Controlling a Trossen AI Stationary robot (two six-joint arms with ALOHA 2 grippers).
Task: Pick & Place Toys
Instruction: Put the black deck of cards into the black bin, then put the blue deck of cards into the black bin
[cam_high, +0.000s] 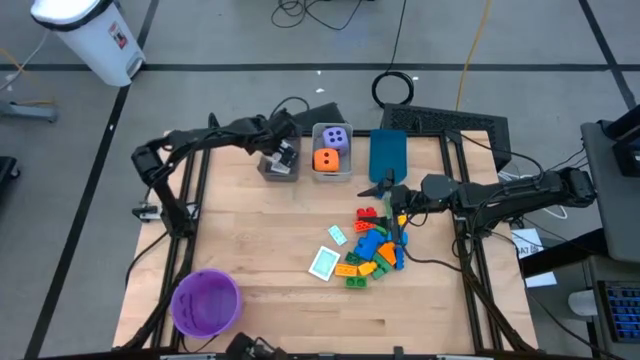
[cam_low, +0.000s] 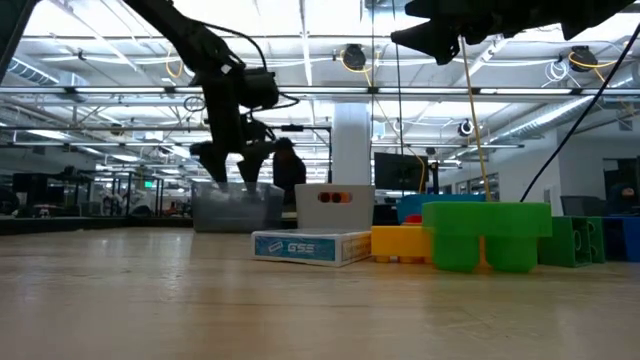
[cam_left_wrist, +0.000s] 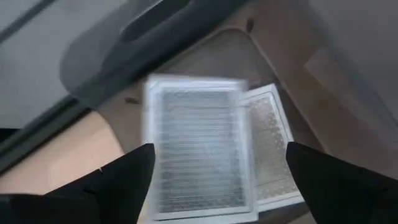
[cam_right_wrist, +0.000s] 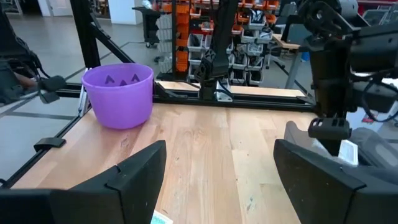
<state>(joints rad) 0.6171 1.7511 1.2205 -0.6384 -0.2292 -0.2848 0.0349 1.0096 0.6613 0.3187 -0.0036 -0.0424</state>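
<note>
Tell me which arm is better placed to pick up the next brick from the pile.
The right arm, probably. Its open claw hangs beside the brick pile, while the left claw is over the grey bin holding cards.

Overhead, table-level and both wrist views share the table (cam_high: 260, 240).

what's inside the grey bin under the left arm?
In the grey bin, two flat cards lie overlapped, seen between the open left end effector's fingers. The upper card covers most of the lower one, and anything beneath them is hidden.
</note>
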